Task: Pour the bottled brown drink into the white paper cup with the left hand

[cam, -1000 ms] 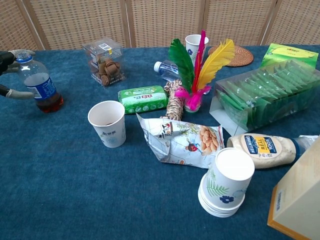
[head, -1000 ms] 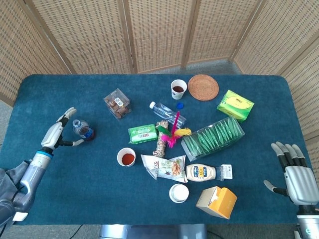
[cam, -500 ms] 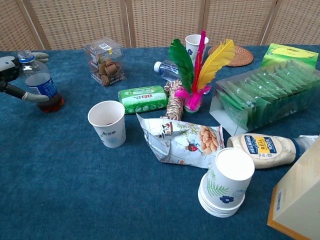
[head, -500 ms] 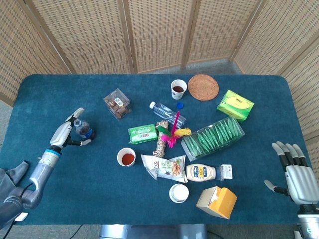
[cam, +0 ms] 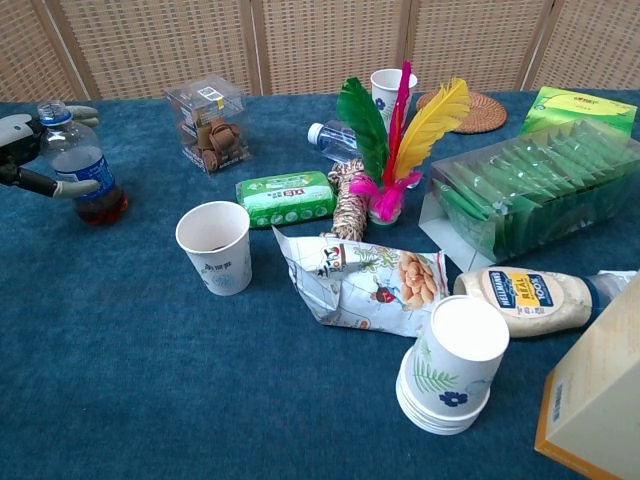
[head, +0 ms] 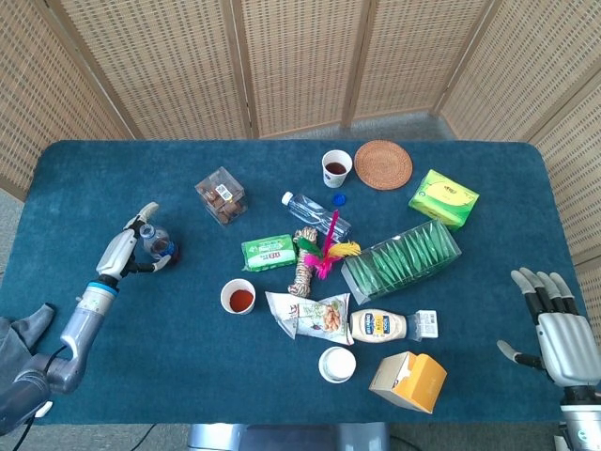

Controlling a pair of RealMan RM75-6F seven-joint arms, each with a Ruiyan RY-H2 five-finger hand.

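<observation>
Left hand [head: 131, 246] is wrapping around a small plastic bottle [cam: 82, 176] at the far left of the blue table [head: 141, 376]. In the chest view a thumb [cam: 75, 188] is lying across the bottle's blue label while other fingers are reaching behind its neck, so the hand appears to be holding it, though whether the grip is firm is hard to tell. The bottle is standing upright on the cloth, with only a shallow layer of brown drink showing at its bottom and its cap off.

To the right of the bottle and a little nearer the robot, a white paper cup [head: 238, 297] is standing upright and open. From above it is showing reddish-brown liquid inside; how full it is cannot be judged. Bottle and cup are well apart, with bare cloth between them.

Right hand [head: 556, 324] is resting at the near right edge, fingers spread, holding nothing.

Judging the task, it looks barely started: the bottle is being grasped but is not lifted. Lifting, carrying the bottle over the cup and tilting it are all left to do.

A second cup [head: 336, 167] holding dark liquid is sitting at the far side beside a woven coaster [head: 383, 164].
</observation>
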